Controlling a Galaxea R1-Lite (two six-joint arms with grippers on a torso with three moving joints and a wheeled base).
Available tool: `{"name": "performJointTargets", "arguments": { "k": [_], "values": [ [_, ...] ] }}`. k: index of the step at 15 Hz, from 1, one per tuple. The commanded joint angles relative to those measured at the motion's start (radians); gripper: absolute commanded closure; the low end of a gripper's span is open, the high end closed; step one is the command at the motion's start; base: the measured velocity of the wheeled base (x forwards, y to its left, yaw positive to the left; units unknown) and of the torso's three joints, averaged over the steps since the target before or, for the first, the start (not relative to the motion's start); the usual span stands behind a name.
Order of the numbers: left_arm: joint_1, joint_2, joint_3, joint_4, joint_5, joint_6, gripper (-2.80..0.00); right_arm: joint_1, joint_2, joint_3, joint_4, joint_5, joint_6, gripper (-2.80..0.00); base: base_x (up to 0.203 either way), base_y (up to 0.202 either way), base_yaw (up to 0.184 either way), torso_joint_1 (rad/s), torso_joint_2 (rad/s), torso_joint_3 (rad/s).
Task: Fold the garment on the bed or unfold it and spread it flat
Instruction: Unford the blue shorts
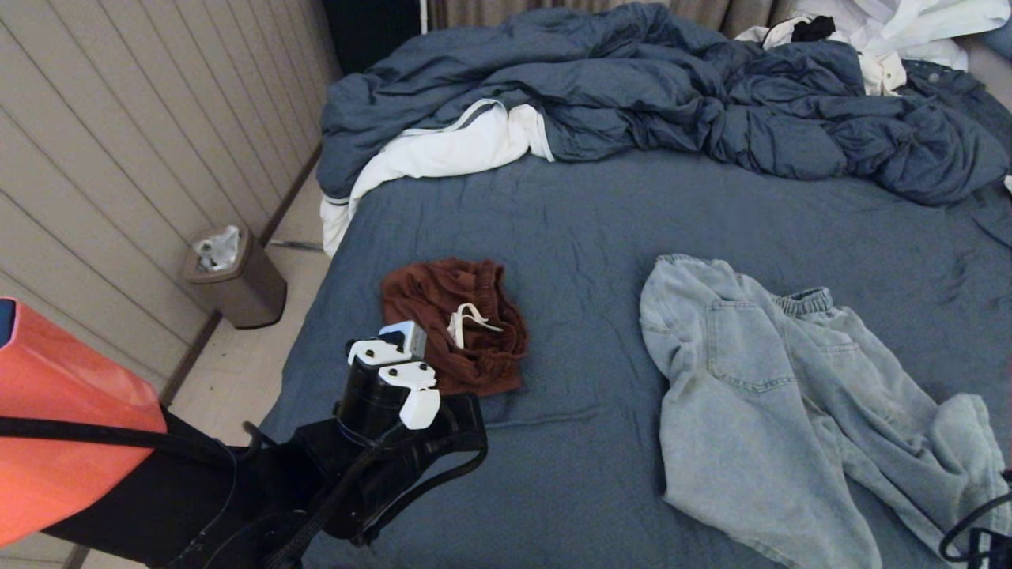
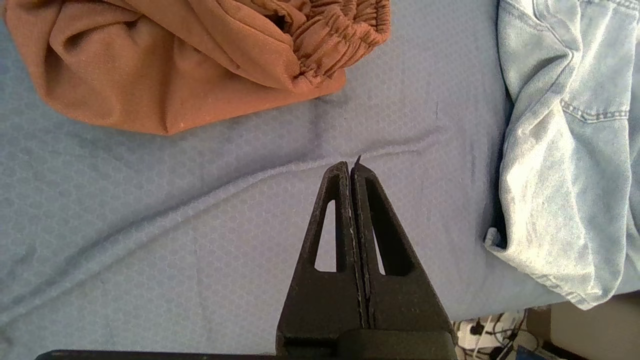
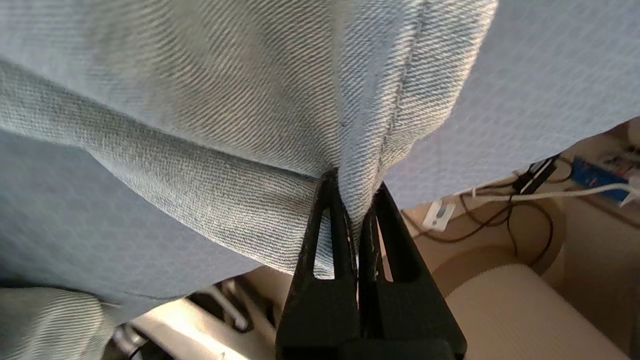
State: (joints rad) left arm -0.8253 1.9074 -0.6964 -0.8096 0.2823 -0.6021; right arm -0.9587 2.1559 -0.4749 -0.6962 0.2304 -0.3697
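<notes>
denim shorts [image 1: 783,411] in pale, washed blue lie crumpled at the lower right of the head view, on the bed [image 1: 585,221] with its smooth slate-blue fitted sheet; a patch pocket and a gathered elastic waistband show. the right gripper [image 3: 357,200] pinches a twilled fold of that denim between its black triangular fingers, at the bed's edge. rust-brown shorts [image 1: 455,324], soft and bunched with a ribbed waistband and white drawstring, sit left of centre. the left gripper [image 2: 350,167] hovers over bare sheet near them, its two fingers pressed together on nothing. a rumpled blue duvet [image 1: 672,95] and white linens [image 1: 443,154] heap along the top. a brown bin [image 1: 237,276] stands on the floor at left.
</notes>
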Motion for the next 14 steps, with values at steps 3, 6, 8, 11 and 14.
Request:
{"name": "performJointTargets", "arguments": {
  "k": [3, 6, 8, 11, 14],
  "values": [
    [0.0, -0.002, 0.0, -0.005, 0.001, -0.004, 0.0, -0.011, 0.028, 0.114, -0.132, 0.002, -0.013, 0.0, 0.0, 0.0, 0.0, 0.0, 0.0, 0.0],
    [0.0, -0.002, 0.001, -0.005, 0.001, -0.004, 0.0, -0.009, 0.01, 0.199, -0.202, 0.029, -0.016, 0.0, 0.0, 0.0, 0.0, 0.0, 0.0, 0.0],
    [0.0, -0.005, 0.0, -0.005, 0.004, -0.004, 0.0, -0.001, -0.004, 0.268, -0.282, 0.055, -0.018, 0.0, 0.0, 0.0, 0.0, 0.0, 0.0, 0.0],
    [0.0, -0.015, 0.001, -0.003, 0.003, -0.002, 0.0, 0.029, -0.006, 0.376, -0.397, 0.07, -0.018, 0.0, 0.0, 0.0, 0.0, 0.0, 0.0, 0.0],
    [0.0, -0.015, 0.001, -0.003, 0.003, -0.002, 0.0, 0.068, 0.031, 0.471, -0.555, 0.074, -0.019, 0.0, 0.0, 0.0, 0.0, 0.0, 0.0, 0.0]
  ]
}}
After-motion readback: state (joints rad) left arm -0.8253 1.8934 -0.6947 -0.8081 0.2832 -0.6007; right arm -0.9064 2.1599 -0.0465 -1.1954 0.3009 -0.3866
